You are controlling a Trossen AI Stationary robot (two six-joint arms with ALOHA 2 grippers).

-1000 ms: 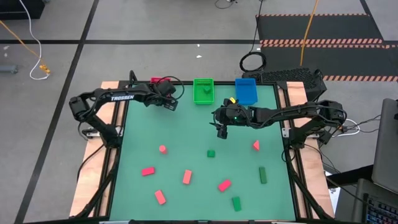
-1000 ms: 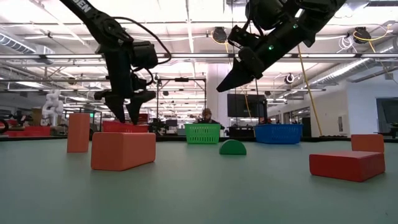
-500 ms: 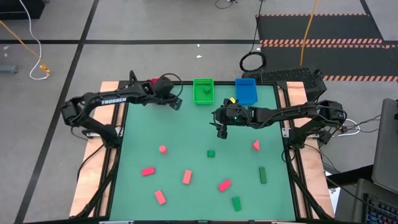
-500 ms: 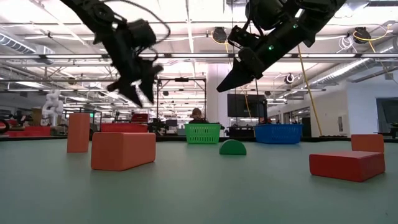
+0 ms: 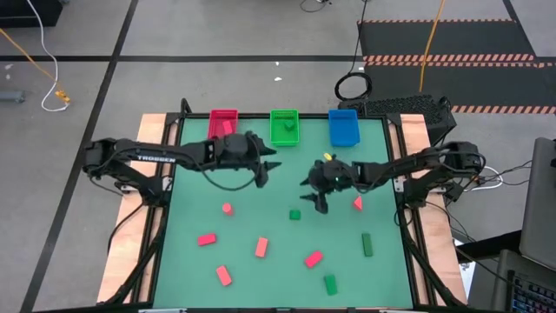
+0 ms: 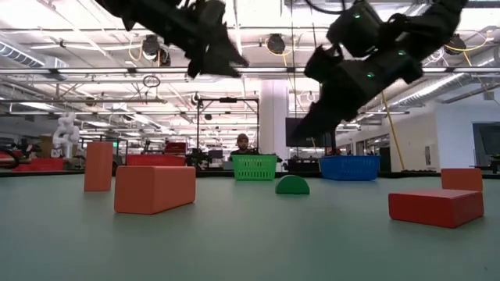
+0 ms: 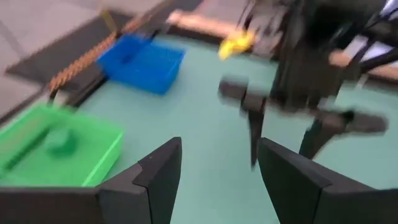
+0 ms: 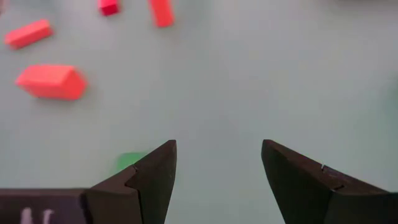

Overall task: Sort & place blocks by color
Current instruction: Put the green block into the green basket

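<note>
Along the far edge of the table stand a red bin, a green bin and a blue bin. The left gripper hangs above the mat a little in from the far edge, fingers spread and holding nothing, pointing toward the middle. Nearer the front edge the red blocks lie scattered from the left side across to the middle, with a small pink one alone farther back. In the middle lies a small green half-round block. The right gripper hovers just beside and above it, fingers wide apart and empty. A red wedge and two green bars lie toward the right edge. This looks like the approach for a pick: next the right gripper needs to settle over the green half-round block, straddle it and close.
</note>
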